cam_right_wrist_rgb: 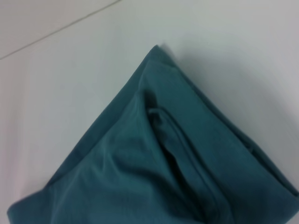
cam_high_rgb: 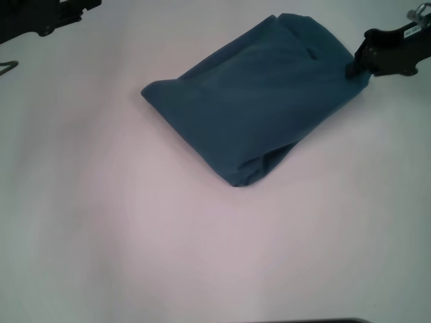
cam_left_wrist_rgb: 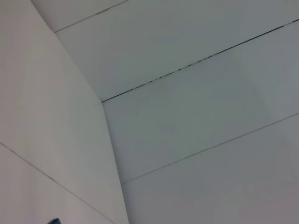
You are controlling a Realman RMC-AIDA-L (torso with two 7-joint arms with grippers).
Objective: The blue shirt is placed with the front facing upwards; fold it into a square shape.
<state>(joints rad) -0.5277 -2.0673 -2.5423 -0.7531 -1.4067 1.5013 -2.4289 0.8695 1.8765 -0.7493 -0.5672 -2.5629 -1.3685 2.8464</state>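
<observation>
Bare white tabletop (cam_high_rgb: 202, 256) is filling the near part of the head view, nothing sitting on it close to me. Blue shirt (cam_high_rgb: 259, 101) is lying further out, right of centre, already folded down into a compact, roughly squarish bundle w/ plain teal showing up top, no lettering visible. Right gripper (cam_high_rgb: 353, 67) is sitting at the bundle's far right corner, touching or just over the cloth edge; I'm not able to tell whether its fingers are clamped on fabric or let go, and the right wrist view is only giving me stacked teal layers (cam_right_wrist_rgb: 187, 154), no fingers. Left gripper (cam_high_rgb: 47, 17) is sitting parked at the far left edge, well apart from the shirt; can't tell its state either. Left wrist cam is pointing at white panels, nothing useful. Judging handling: soft, light cotton, limp, several layers thick now so edges are tending to slide and spring open. Near lower corner is gaping a bit. Best hold, I'm thinking, is pinching all layers together at a corner or fold edge, not the top layer alone.
</observation>
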